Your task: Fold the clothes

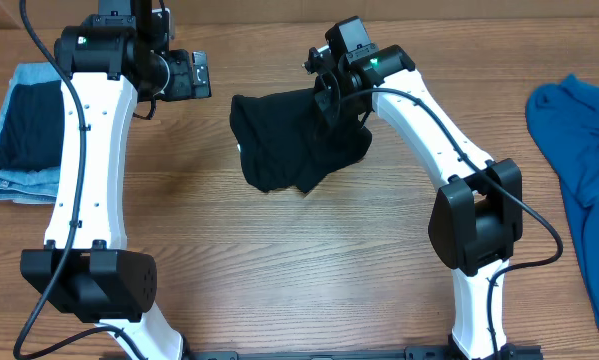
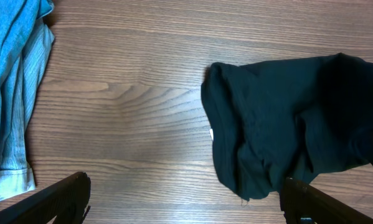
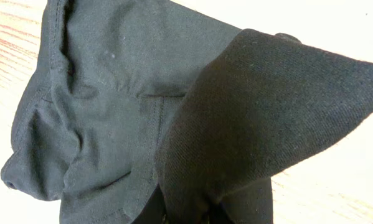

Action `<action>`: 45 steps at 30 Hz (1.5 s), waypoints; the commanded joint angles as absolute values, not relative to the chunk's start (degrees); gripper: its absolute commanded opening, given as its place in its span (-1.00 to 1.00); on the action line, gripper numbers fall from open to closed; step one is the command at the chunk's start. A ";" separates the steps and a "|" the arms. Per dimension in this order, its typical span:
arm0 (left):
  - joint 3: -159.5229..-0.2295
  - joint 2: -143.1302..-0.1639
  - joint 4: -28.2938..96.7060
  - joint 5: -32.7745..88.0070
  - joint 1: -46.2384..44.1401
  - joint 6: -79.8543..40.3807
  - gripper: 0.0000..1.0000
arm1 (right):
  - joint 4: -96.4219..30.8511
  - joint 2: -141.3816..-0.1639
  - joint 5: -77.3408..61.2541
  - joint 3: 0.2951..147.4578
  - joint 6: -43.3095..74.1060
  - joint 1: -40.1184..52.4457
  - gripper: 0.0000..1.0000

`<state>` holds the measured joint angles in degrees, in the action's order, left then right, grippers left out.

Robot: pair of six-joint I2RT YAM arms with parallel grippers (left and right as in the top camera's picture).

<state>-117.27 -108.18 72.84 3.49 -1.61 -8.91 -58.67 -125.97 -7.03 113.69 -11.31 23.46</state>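
Wood-grain table [image 1: 279, 260] across the whole shot, pale brown. Dead centre, a touch toward the far edge: black trousers or shorts, bunched in a rumpled heap, not spread, not squared. Over at its right edge, right gripper [image 1: 329, 98], clamped on a pinch of that garment by the look of it, with cloth tenting up at the wrist camera and burying the fingers, so judged from the lift rather than seen at the pads. Off to the left, left gripper [image 2: 185, 180] hanging above bare wood, spread wide, gripping nothing, with the garment near on its right but not touched. Far left: folded light-blue jeans [image 1: 9, 185], out of play. Far right: bright blue garment [image 1: 579, 150], likewise out of play. On progress: early, very early. No crease laid, no leg turned in, no flat panel anywhere; looks like the pick-up-and-spread stage. Left to do, at a guess: shake out, lay flat, bring the legs together, fold over, square up, so practically the whole job. On labels: small white tag [image 2: 211, 132] peeking at the garment's left edge in the left wrist view, too tiny to read. No brand, no print, no other writing anywhere.
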 commanded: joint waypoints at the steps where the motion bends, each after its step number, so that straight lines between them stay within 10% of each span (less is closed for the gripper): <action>1: -118.32 -108.01 72.82 4.08 -1.52 -9.67 1.00 | -58.35 -126.04 -7.09 115.50 -8.25 23.77 -0.92; 36: -102.69 -108.33 64.27 16.38 -4.21 -7.29 1.00 | -60.60 -127.07 5.91 124.20 -2.92 27.38 -0.92; 42: -96.23 -108.33 60.47 12.78 -4.16 -8.47 -0.80 | -60.01 -127.96 3.31 124.20 -2.79 28.80 -0.92; 45: -92.73 -108.33 56.93 10.46 -4.16 -9.93 -0.92 | -59.42 -127.96 3.36 124.20 -3.01 30.52 -0.92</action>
<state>-96.07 -108.29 59.48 13.65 -4.12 -8.91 -60.42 -127.81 4.47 122.28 -2.98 28.12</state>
